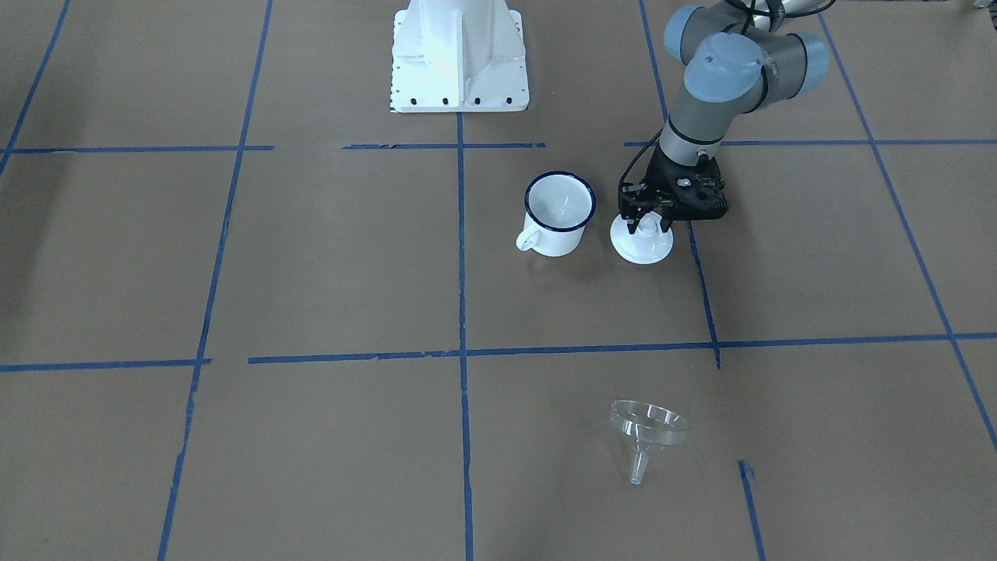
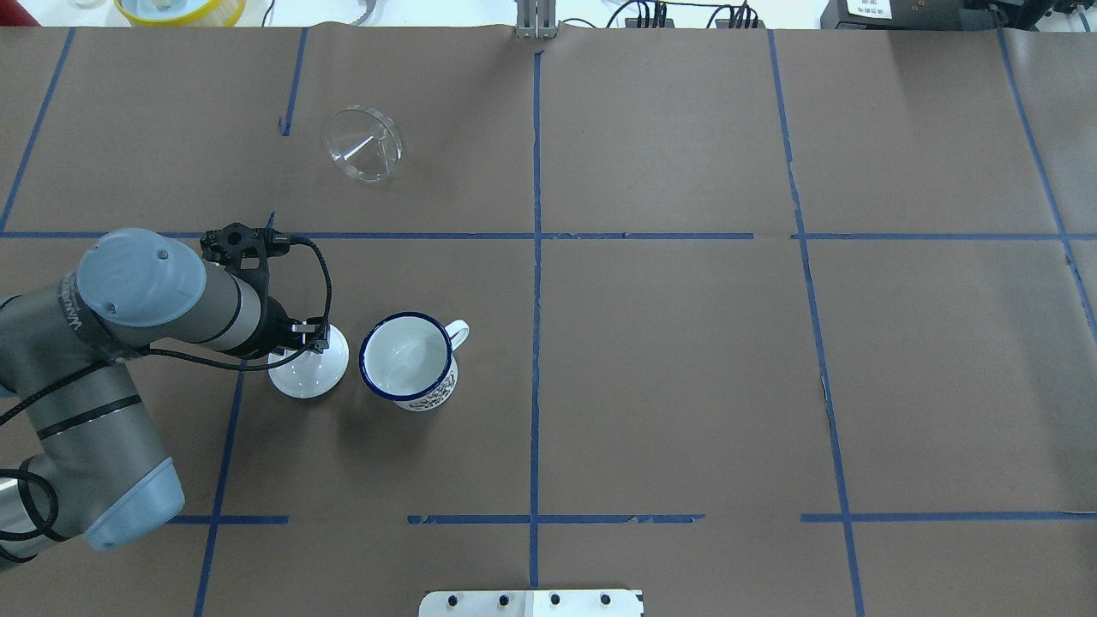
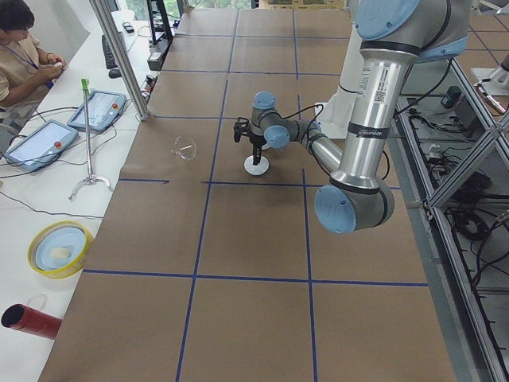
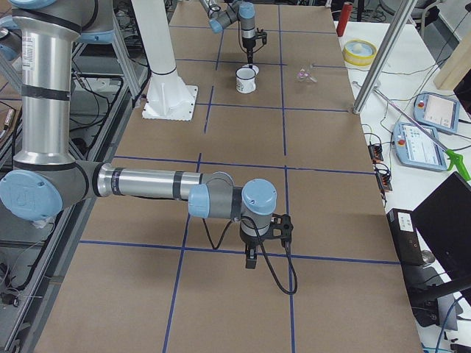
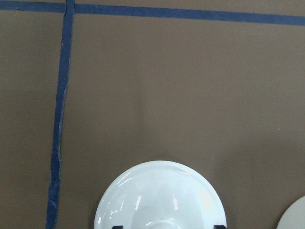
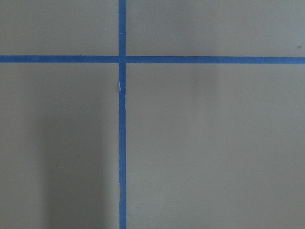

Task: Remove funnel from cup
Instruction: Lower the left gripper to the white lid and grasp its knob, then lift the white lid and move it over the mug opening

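Observation:
The clear funnel (image 1: pixel 646 428) lies on its side on the brown table, far from the cup; it also shows in the overhead view (image 2: pixel 362 143). The white cup (image 1: pixel 558 214) with a blue rim stands upright and has nothing in it (image 2: pixel 410 360). My left gripper (image 1: pixel 645 226) is right over a white knobbed lid (image 1: pixel 642 248) that rests on the table beside the cup. In the left wrist view the lid (image 5: pixel 159 195) fills the bottom and the fingertips stand wide apart either side of its knob. My right gripper (image 4: pixel 251 261) hangs over bare table; it is open.
Blue tape lines (image 2: pixel 536 257) divide the brown paper table. The white robot base (image 1: pixel 458 58) stands behind the cup. A yellow bowl (image 3: pixel 57 248), a red tube and tablets lie on the side bench, where a person sits.

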You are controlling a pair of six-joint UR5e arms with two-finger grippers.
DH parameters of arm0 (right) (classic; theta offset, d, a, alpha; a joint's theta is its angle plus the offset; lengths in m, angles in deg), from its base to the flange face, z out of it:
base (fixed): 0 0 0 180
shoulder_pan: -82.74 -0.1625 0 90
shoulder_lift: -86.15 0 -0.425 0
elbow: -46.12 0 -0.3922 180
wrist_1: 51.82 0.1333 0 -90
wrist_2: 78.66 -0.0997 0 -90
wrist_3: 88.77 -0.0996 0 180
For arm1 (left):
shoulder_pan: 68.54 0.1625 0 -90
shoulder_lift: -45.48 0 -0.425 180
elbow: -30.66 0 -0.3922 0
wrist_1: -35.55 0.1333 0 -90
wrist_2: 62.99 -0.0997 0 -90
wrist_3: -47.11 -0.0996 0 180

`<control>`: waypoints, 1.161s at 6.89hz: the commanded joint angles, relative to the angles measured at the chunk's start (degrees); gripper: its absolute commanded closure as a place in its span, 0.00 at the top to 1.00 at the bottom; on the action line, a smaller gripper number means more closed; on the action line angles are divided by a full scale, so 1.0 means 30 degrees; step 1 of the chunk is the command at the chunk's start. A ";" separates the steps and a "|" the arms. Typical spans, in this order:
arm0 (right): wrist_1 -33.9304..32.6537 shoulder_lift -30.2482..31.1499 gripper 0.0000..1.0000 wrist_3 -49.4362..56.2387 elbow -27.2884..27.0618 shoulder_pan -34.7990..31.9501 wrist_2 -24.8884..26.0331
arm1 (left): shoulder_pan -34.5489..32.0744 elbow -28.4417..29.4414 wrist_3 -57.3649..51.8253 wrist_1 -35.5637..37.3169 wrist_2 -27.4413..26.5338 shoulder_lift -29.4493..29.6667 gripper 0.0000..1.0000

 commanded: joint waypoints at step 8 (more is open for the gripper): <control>0.0000 0.0001 1.00 0.0000 0.0000 0.0000 0.0000 | -0.2404 -0.7338 -0.0953 1.3013 0.2095 0.4961 0.00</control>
